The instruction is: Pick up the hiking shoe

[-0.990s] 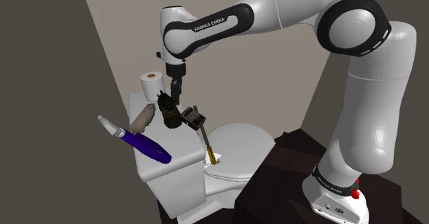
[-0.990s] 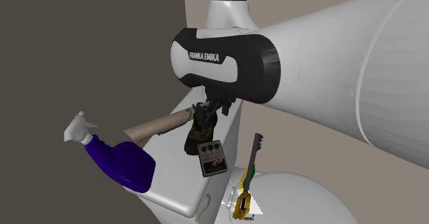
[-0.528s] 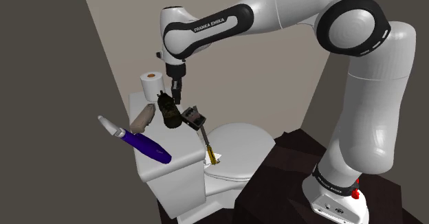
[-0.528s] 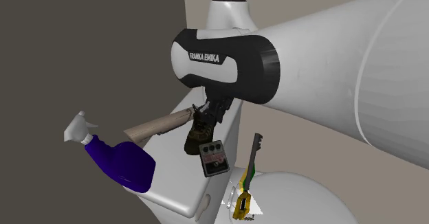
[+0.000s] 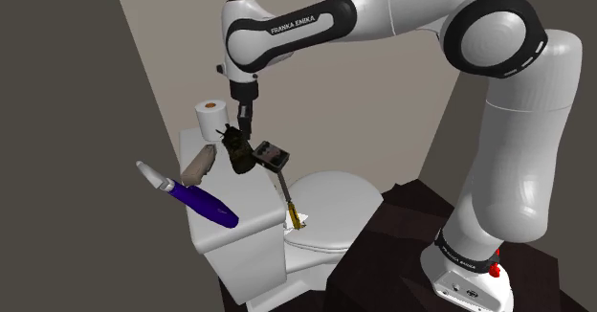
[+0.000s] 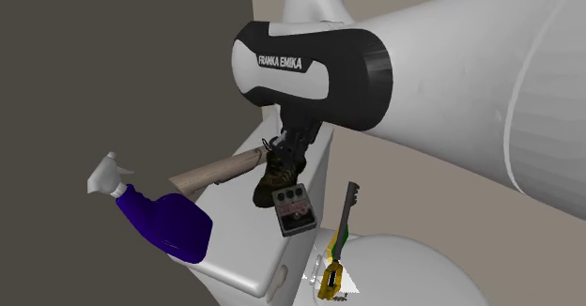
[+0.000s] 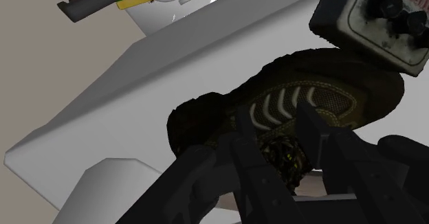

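While my fingers [image 7: 253,164] are closed narrowly on the collar of the dark hiking shoe [image 5: 236,157], my gripper [image 5: 240,133] hangs above the white toilet tank lid [image 5: 258,201]. The shoe's toe lies beside a grey pedal box [image 5: 273,154], perhaps touching it.

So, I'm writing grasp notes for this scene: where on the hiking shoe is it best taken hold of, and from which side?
Probably the laced collar, from above. The hiking shoe has its opening facing up toward the arm, which gives a narrow wall to pinch, and the gripper clasps it there. The pedal lies close by the toe, so coming in from the side looks awkward.
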Tool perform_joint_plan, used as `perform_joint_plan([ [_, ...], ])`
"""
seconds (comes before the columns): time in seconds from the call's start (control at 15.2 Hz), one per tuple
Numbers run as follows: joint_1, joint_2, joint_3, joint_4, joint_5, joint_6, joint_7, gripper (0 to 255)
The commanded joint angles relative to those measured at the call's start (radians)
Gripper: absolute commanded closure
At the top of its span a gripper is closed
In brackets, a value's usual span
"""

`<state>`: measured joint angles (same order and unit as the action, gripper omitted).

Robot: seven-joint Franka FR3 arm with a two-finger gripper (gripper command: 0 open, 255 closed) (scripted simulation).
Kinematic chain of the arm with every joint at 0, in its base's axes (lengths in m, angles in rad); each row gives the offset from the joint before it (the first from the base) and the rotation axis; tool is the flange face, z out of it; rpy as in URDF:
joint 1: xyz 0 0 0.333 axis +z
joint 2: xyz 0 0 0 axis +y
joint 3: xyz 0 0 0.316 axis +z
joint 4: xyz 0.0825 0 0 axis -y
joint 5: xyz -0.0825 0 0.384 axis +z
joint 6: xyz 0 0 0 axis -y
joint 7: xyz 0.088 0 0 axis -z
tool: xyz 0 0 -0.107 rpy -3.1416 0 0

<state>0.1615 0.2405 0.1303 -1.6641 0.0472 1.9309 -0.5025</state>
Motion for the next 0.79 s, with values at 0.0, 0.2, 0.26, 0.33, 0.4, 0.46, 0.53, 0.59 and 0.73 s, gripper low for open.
perform_joint_plan([
  [0.0, 0.001, -0.003, 0.0, 0.023, 0.0, -0.025, 0.002, 255],
  [0.2, 0.001, -0.007, 0.001, 0.058, 0.0, -0.064, 0.004, 255],
  [0.26, 0.001, -0.007, 0.001, 0.07, -0.001, -0.077, 0.005, 255],
  [0.33, 0.001, -0.008, 0.001, 0.083, -0.001, -0.09, 0.006, 255],
  [0.4, 0.001, -0.008, 0.001, 0.096, -0.001, -0.103, 0.007, 255],
  [0.46, 0.001, -0.009, 0.001, 0.109, -0.001, -0.117, 0.008, 255],
  [0.53, 0.001, -0.009, 0.001, 0.122, -0.001, -0.13, 0.008, 255],
  [0.59, 0.001, -0.008, 0.001, 0.136, -0.001, -0.143, 0.009, 255],
  [0.73, 0.001, -0.008, 0.001, 0.138, -0.001, -0.146, 0.009, 255],
])
